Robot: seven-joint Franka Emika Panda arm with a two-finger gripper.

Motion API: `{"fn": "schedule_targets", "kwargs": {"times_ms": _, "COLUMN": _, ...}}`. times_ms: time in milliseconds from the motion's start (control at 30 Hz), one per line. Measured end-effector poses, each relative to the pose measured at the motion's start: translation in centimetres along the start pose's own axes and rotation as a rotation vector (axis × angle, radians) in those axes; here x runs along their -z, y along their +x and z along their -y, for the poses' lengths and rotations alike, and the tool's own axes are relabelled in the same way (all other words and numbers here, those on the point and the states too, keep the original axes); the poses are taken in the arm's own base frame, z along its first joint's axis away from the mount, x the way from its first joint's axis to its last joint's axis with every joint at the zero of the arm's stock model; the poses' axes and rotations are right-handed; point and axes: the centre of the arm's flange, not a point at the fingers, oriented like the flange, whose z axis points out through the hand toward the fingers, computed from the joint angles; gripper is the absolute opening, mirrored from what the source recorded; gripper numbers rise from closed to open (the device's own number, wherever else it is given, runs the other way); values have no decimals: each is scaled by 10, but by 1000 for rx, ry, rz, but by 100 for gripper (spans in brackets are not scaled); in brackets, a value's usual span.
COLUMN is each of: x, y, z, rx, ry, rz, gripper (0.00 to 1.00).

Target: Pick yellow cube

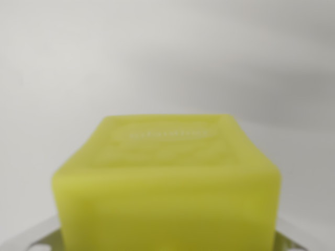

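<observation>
Yellow cube [166,183], slightly blurred, fills the lower middle of the wrist view, very close to the camera. Its top face carries faint raised lettering, too soft to read. Pale metal pieces [39,235] peek out beside the cube's bottom corners, possibly parts of the pincer; I cannot tell whether it is gripping. Behind the cube is plain grey-white background. Judging by this closeness, the grasp seems near or made; lifting is unconfirmed.

The yellow cube [166,183] is blurred throughout, and the picture's bottom edge cuts off its lower part. Faint raised marks on its top face are too soft to read. Pale metallic pieces [36,236] at both bottom corners are cropped and unidentifiable.
</observation>
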Motion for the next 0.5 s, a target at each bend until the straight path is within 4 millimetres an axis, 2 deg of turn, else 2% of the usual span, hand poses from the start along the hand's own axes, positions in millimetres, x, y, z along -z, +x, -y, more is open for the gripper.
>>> {"fn": "schedule_targets", "kwargs": {"times_ms": 500, "x": 38, "y": 0, "z": 0, "rx": 0, "ry": 0, "rz": 0, "gripper": 0}}
